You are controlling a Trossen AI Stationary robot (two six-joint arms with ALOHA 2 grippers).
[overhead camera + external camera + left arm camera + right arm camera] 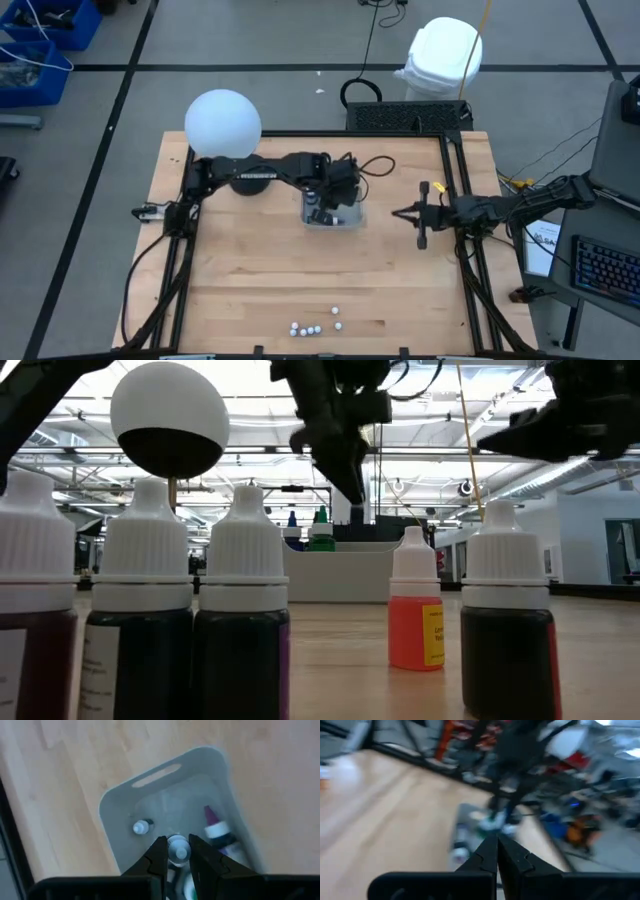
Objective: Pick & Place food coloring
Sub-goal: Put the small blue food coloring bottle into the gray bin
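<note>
Left hand [177, 857] is over the tray [334, 213], which sits near the middle of the desk [250, 270], toward the far edge. Its fingers [159, 857] are narrowed on the white cap of a small bottle [179, 851], held cap-up above the tray. Left wrist view shows more bottles in the tray, among them one upright with a white cap [141, 827], one lying on its side with a purple tip [216, 827]. In the low view the left arm comes down behind the front row, above the tray [340, 570]; green and blue caps [320, 520] show over the tray's rim.

Right hand [498, 851] hangs near the right edge of the desk, well apart from the tray, fingers pressed together and holding nothing. High view places it [424, 215] level with the tray.

Remaining loose bottles [315, 326] stand in a small cluster near the front edge of the desk, about mid-width. In the low view they fill the foreground: an orange one [415, 610], the others dark-bodied [505, 620], all white-capped and upright.

A white globe lamp [223, 124] stands at the far left corner of the desk.
</note>
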